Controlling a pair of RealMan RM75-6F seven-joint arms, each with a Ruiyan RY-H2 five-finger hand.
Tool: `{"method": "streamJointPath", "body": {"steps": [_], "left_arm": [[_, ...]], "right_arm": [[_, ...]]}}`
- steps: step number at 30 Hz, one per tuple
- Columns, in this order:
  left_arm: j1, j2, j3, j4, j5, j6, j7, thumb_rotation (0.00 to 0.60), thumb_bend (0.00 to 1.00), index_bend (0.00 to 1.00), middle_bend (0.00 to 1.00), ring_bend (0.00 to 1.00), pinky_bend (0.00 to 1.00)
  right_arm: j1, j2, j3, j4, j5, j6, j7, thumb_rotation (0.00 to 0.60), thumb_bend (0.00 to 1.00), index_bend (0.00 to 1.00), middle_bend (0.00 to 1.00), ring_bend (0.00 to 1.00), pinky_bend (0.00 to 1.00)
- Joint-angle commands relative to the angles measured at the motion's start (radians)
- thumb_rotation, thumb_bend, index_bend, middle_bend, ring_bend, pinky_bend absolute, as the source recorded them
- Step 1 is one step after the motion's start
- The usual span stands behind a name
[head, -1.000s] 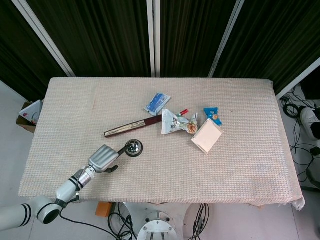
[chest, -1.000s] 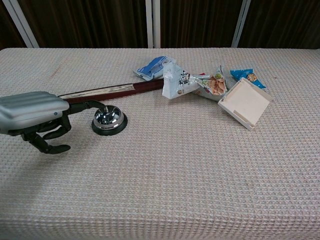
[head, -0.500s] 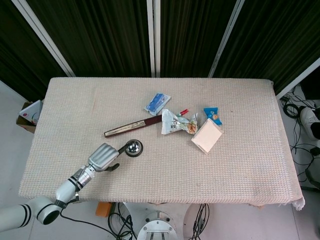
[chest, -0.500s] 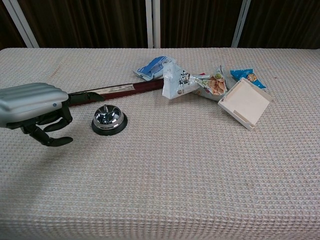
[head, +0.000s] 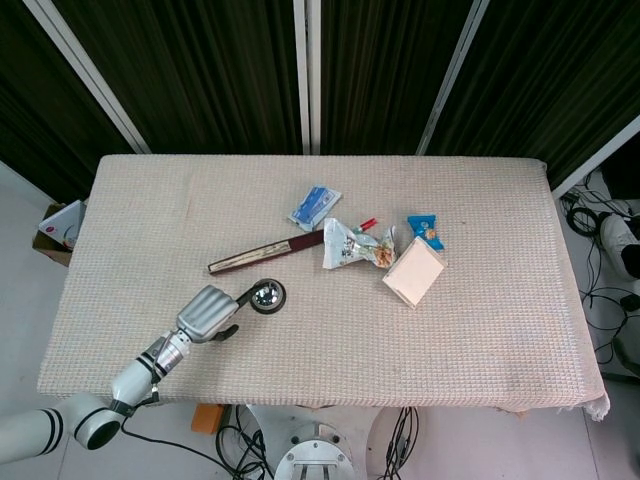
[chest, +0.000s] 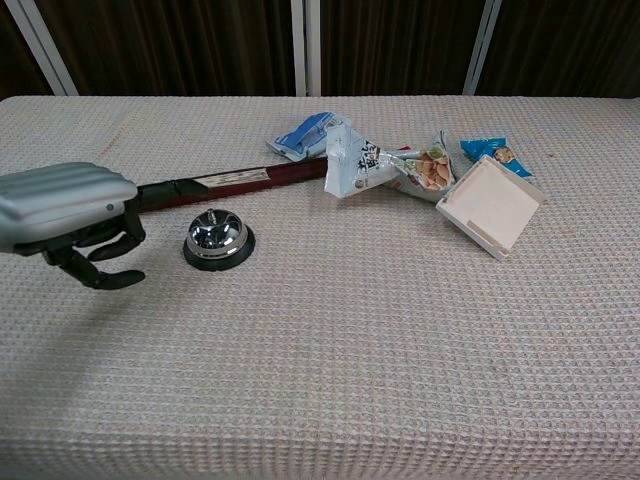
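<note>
The left hand (chest: 65, 215) is cut off by the picture's left side. The long stick (chest: 230, 180) goes behind it. A snack bag (chest: 385, 165) hides the stick's other end.

The tabletop (chest: 330, 340) wears a beige cloth with a fine waffle weave. The left hand (chest: 65, 205) has a ribbed silver-grey back and black fingers (chest: 105, 278). The bell (chest: 217, 237) is shiny chrome on a black base. The long stick (chest: 235, 179) is dark maroon with a pale cream strip along it. The flat box (chest: 490, 205) is cream. The packet (chest: 305, 134) is light blue and white, the small packet (chest: 495, 153) bright blue with an orange spot, and the snack bag (chest: 385, 165) silvery white with dark print.
</note>
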Motion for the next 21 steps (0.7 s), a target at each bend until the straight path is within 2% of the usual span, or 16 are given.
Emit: {"method": "streamJointPath", "body": {"steps": [1, 12, 21], "left_arm": [[0.0, -0.005, 0.003, 0.008, 0.007, 0.0, -0.008, 0.6, 0.33, 0.02, 0.84, 0.82, 0.83], [-0.021, -0.017, 0.016, 0.022, -0.033, -0.087, 0.025, 0.6, 0.33, 0.02, 0.84, 0.82, 0.83], [-0.005, -0.015, 0.001, 0.012, 0.007, -0.001, -0.007, 0.6, 0.33, 0.02, 0.84, 0.82, 0.83]], "right_arm": [[0.001, 0.0, 0.0, 0.001, 0.001, -0.002, 0.0, 0.6, 0.18, 0.0, 0.0, 0.0, 0.0], [0.001, 0.003, 0.0, -0.002, 0.002, -0.005, -0.003, 0.6, 0.18, 0.0, 0.0, 0.0, 0.0], [0.004, 0.001, -0.001, -0.001, 0.001, -0.009, 0.0, 0.6, 0.18, 0.0, 0.0, 0.0, 0.0]]}}
